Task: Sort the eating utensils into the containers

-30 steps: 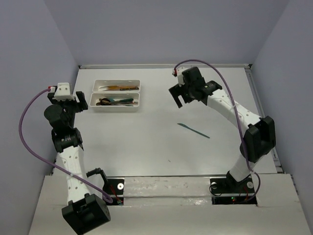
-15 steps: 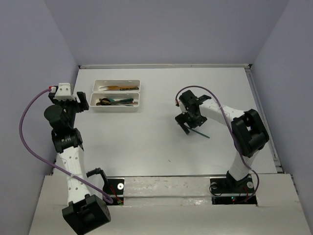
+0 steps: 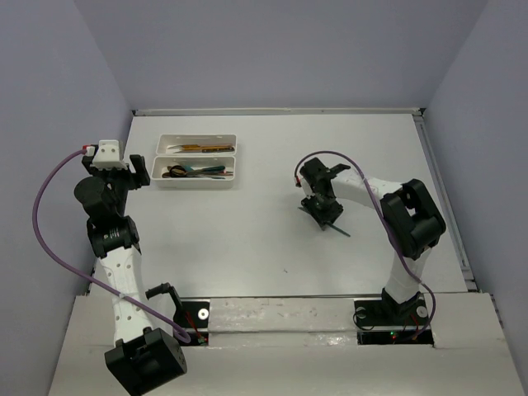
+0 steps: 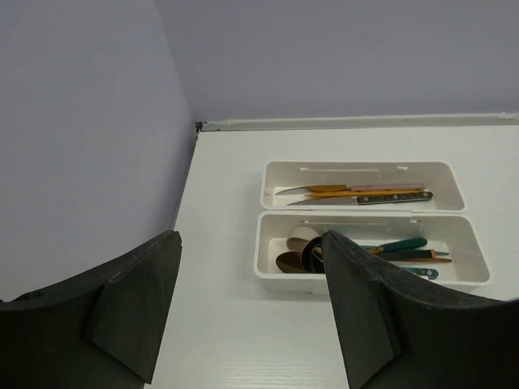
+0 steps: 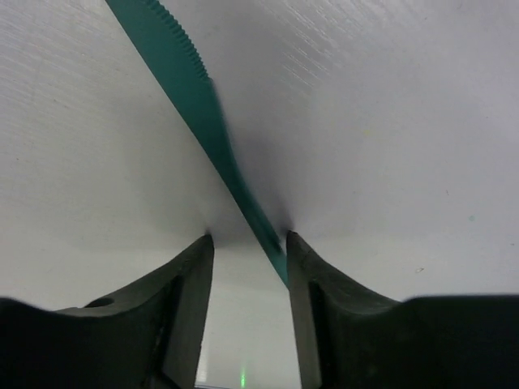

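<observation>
A teal knife (image 3: pixel 340 229) (image 5: pixel 190 89) lies flat on the white table right of centre. My right gripper (image 3: pixel 322 212) (image 5: pixel 247 239) is down over its middle, tips on the table. The jaws straddle the handle, which touches the right finger; a gap remains on the left, so it is open. Two white containers lie side by side at the far left. The far one (image 3: pixel 162 142) (image 4: pixel 269 185) holds orange and beige knives (image 4: pixel 365 193). The near one (image 3: pixel 158 176) (image 4: pixel 264 261) holds dark spoons (image 4: pixel 304 258) and teal utensils. My left gripper (image 3: pixel 129 172) (image 4: pixel 247 243) hangs open and empty, left of the containers.
A raised rim (image 3: pixel 272 110) runs along the table's far edge, with lilac walls behind and on both sides. The right arm's purple cable (image 3: pixel 330 155) loops above its wrist.
The right arm swung from the far side down onto the teal knife, and its jaws have narrowed around the handle. The left arm has stayed still.
</observation>
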You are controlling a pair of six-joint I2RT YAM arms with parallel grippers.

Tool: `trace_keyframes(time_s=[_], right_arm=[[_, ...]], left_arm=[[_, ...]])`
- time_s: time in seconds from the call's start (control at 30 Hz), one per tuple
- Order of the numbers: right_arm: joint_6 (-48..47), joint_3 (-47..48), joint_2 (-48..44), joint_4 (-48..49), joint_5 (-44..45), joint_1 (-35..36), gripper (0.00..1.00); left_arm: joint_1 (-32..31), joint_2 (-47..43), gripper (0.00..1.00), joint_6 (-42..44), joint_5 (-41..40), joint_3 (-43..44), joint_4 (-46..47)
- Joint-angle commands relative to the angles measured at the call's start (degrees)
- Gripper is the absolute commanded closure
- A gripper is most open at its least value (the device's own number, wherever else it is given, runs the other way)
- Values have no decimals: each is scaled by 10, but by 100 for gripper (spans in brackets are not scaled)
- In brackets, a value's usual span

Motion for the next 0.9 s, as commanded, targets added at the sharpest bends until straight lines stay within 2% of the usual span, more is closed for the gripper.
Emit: trace_keyframes(time_s=[0.0,0.1,0.17,0.23,0.53,0.7,0.83,0.87], right_arm=[[-6,-17,21,50,5,-3,64],[-4,-28,20,69,5,5,76],[-4,-44,18,84,12,21,93],[-3,-53,15,100,34,34,100],[-12,-50,-80,167,188,114,100],[-42,-2,-87,218,195,131,100],[-84,85,-54,284,176,142,100],[-102,127,-32,326,162,142,100]], left_arm=[[1,-12,18,-1,7,3,21],[1,-13,19,-1,4,2,22],[1,-14,18,0,4,2,22],[1,-13,19,0,4,2,22],[5,-14,19,0,5,1,24],[6,-14,18,0,4,1,24],[7,-14,18,-1,5,0,26],[8,-13,18,-1,5,-1,26]])
